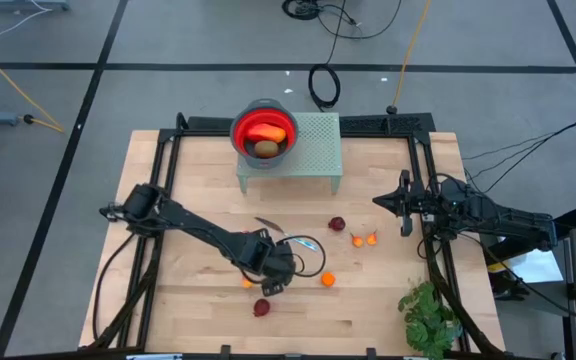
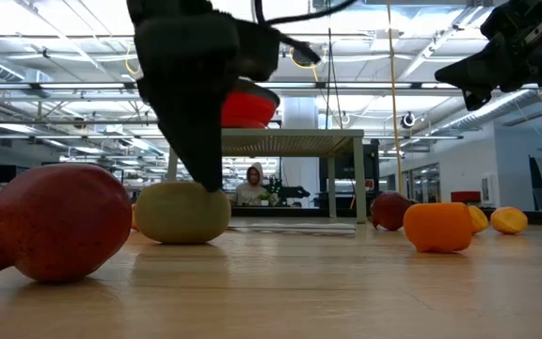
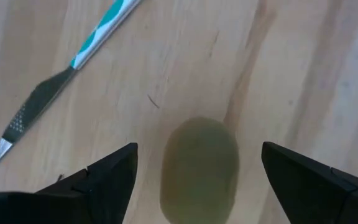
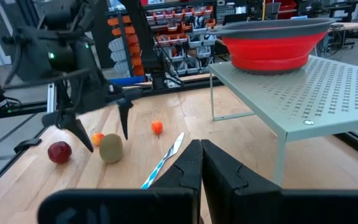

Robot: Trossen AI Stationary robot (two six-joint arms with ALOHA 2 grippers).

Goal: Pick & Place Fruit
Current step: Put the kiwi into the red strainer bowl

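Here the left tool (image 1: 271,281) hangs low over the front middle of the wooden bench (image 1: 168,315), its two fingers (image 3: 107,177) spread wide on either side of an olive-brown oval fruit (image 3: 199,168) that lies on the wood between them; no finger is seen to touch it. In the right wrist view the same tool (image 4: 101,134) straddles that oval (image 4: 110,148), with a dark red round fruit (image 4: 59,152) just beside it and a small orange piece (image 4: 97,138) close behind. A thin silver knife (image 3: 33,109) with a teal-and-white striped handle lies near the oval on the bench.

From above, more fruit is scattered over the front half of the bench: a dark red round piece (image 1: 261,307) near the front edge, an orange piece (image 1: 327,279) to the right of the left tool, another dark red piece (image 1: 337,223) nearer the middle, and two tiny orange pieces (image 1: 364,239) side by side beyond it.

At the back stands a pale green perforated stand (image 1: 318,145) carrying a red bowl (image 1: 238,135), in which a red-orange piece (image 1: 266,130) and an olive-brown oval (image 1: 266,149) lie.

The right tool (image 1: 406,205) waits above the right side of the bench, its fingers (image 4: 225,168) pressed together and empty. A green leafy plant (image 1: 430,318) sits at the front right corner.
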